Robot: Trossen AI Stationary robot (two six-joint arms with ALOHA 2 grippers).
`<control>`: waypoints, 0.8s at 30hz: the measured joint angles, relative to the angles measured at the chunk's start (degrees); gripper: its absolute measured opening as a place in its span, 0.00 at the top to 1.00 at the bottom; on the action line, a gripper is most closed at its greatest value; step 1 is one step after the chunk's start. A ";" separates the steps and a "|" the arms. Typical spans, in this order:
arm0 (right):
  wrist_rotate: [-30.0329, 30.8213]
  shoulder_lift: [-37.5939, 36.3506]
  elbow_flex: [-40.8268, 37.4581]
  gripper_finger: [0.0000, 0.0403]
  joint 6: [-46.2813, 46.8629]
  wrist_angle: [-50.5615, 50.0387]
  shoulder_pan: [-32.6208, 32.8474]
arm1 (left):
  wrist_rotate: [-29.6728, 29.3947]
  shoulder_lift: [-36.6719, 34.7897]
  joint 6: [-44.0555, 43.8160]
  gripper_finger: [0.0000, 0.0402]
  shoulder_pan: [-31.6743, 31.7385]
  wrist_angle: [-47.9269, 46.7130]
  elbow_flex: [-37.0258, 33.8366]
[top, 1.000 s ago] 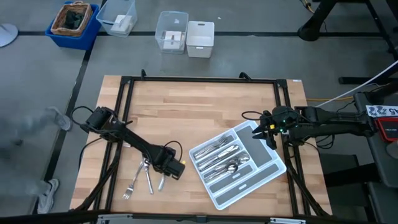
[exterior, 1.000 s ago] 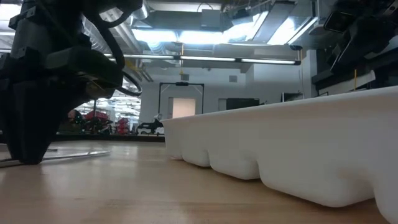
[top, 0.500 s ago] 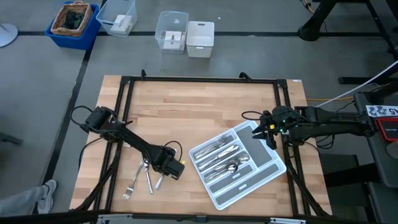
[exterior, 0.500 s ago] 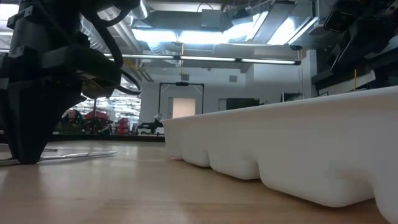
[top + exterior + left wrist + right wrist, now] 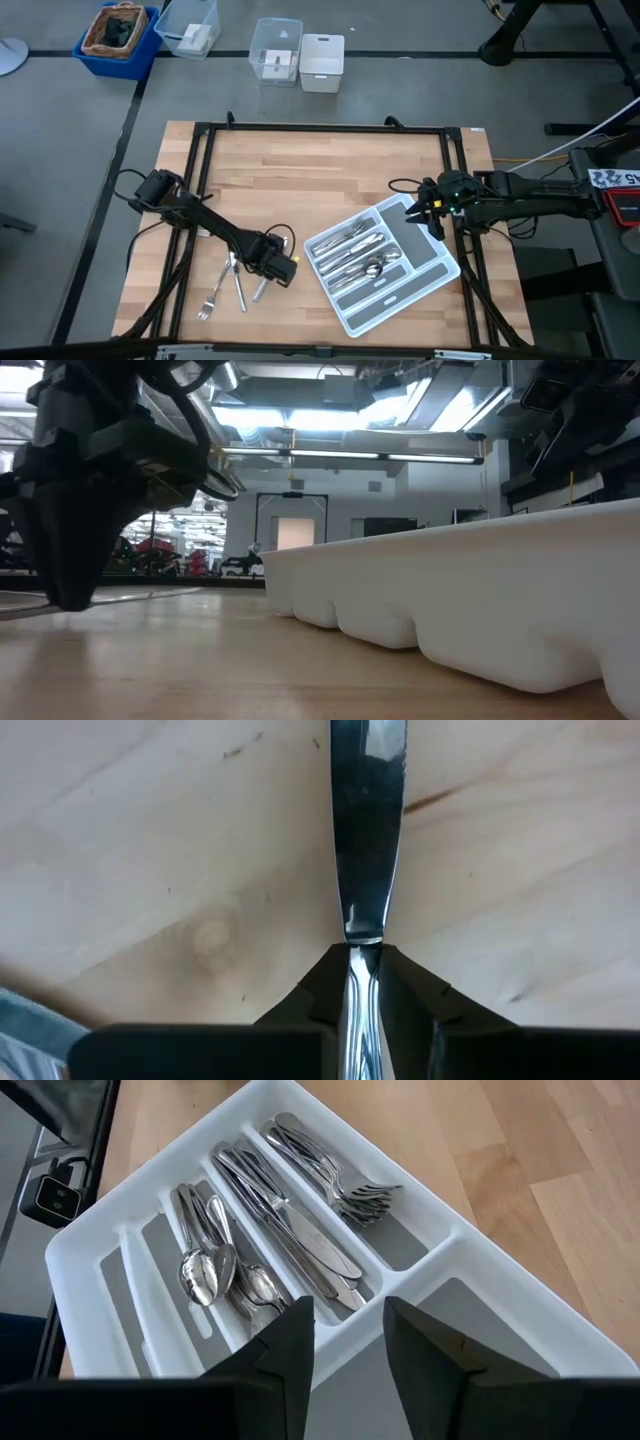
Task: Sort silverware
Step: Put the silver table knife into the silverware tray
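I see a grey floor (image 5: pixel 80 150) around the wooden desk (image 5: pixel 320 180), with a blue bin (image 5: pixel 118 38) and clear plastic boxes (image 5: pixel 276 50) beyond its far edge. Ceiling strip lights (image 5: pixel 330 418) glow over a distant doorway (image 5: pixel 292 525).

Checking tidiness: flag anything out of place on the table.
A few slim silver pieces of cutlery lie loose on the wooden table, outside the light grey compartmented tray. The left gripper is shut on a silver table knife.
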 joint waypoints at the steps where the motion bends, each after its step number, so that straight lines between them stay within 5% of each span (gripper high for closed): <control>1: 0.00 0.00 0.00 0.69 0.00 0.00 0.00 | 0.02 -0.08 0.00 0.91 -0.02 -0.06 0.02; 24: 0.00 0.00 0.00 0.69 0.00 0.01 -0.02 | -0.88 -7.33 0.28 0.94 0.00 0.28 0.38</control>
